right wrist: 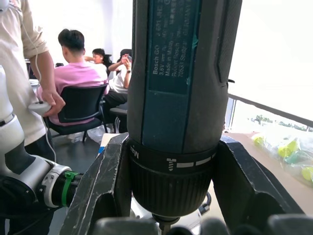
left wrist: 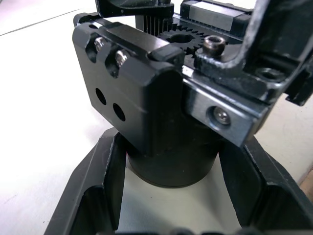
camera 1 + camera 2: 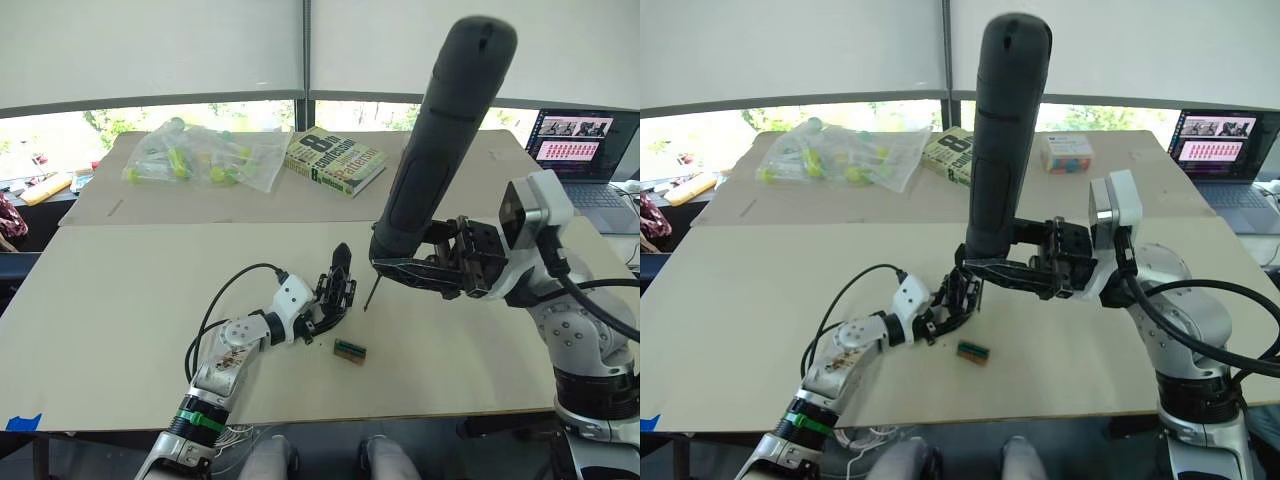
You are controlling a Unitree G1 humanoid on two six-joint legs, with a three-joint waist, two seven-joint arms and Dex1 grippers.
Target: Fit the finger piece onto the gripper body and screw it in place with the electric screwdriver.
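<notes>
Beige counter (image 3: 120, 330) under a wide window with blinds drawn; a bag of tubes (image 3: 205, 155) and a book (image 3: 335, 160) sit along the far side, a laptop (image 3: 585, 150) at the far right corner.

Left tool (image 3: 335, 300) is clamped on the gripper body (image 2: 161, 122), which stands on the counter near the middle; its pointed finger sticks up. In the left wrist view both fingers (image 2: 95, 186) press the sides of the round base; screws and a gear show on top.

Right tool (image 3: 425, 270) is clenched around the electric screwdriver (image 3: 440, 140), gripping just above the chuck. Wand is upright, tilted a bit, rounded end up. Metal bit (image 3: 371, 293) points down, tip just beside the gripper body, right of it; can't tell if touching.

Small green-and-black block (image 3: 349, 350) lies flat on the counter just in front of the gripper body, apart from both tools.

Finger piece: can't pick it out.

Right wrist view: people (image 1: 78, 73) seated in the background.
</notes>
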